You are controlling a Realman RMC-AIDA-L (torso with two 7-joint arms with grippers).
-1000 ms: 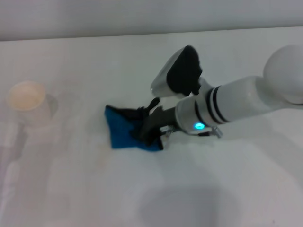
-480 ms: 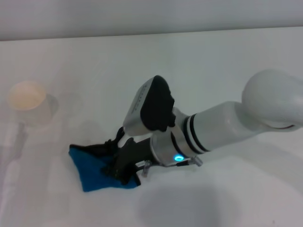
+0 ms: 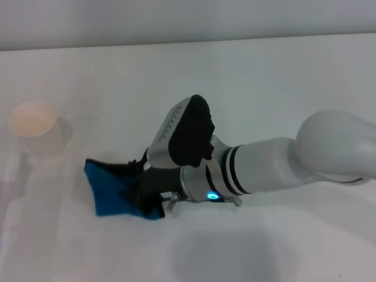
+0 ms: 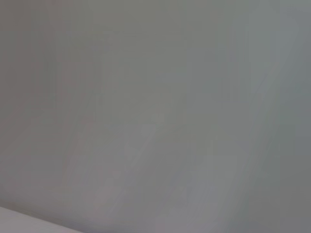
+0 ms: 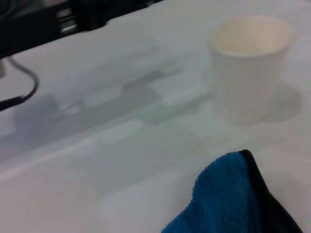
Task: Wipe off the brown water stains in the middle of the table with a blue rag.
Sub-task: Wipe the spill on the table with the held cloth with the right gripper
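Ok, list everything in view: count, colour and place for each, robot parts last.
blue rag: one, bright blue with black edging, flat on the table toward the robot's left, under the right gripper.
paper cup: one, white with a beige inside, upright at the far left of the table, apart from the rag.
table: one, plain white, fills the head view.
brown water stains: none that I can make out on the bare table.
cable: one, black, on the left gripper, at the left of the right wrist view.
right gripper: one, black, on a white arm, pressed down on the rag.
left gripper: one, black, partly in view at the top left of the right wrist view; its wrist camera shows only a plain grey surface.
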